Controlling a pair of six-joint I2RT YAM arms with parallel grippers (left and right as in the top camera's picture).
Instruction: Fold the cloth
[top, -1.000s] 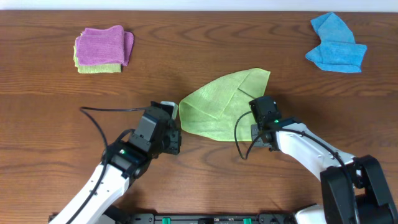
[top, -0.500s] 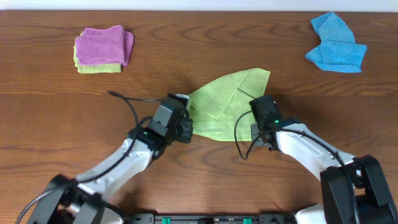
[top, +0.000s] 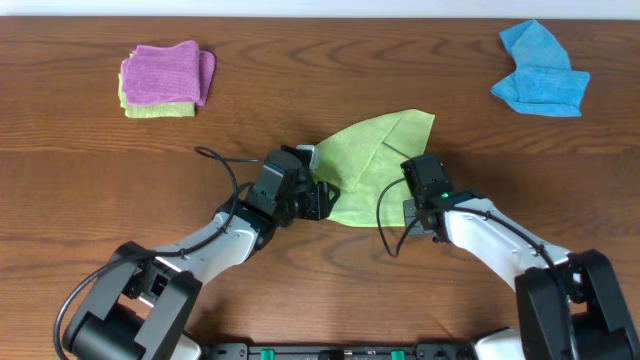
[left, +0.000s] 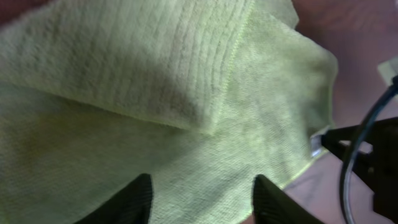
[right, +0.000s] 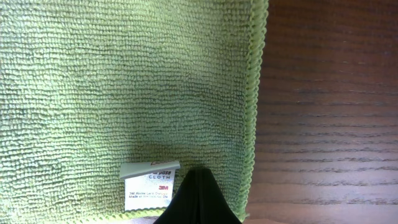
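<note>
The lime-green cloth (top: 375, 160) lies crumpled in the middle of the wooden table. In the left wrist view the cloth (left: 155, 93) has a flap folded over its lower layer. My left gripper (top: 318, 195) hovers over its left part and is open, its two dark fingertips (left: 140, 199) apart with cloth beneath them. My right gripper (top: 415, 175) is shut. Its joined tips (right: 198, 199) rest on the cloth (right: 124, 81) close to its right edge, beside the white tag (right: 149, 182).
A purple cloth (top: 165, 72) sits on a yellow-green one at the back left. A bright blue cloth (top: 540, 72) lies at the back right. The left arm's black cable (top: 215, 160) loops over the table beside it.
My left gripper has travelled right onto the cloth, and its jaws have opened. The right arm has stayed put.
</note>
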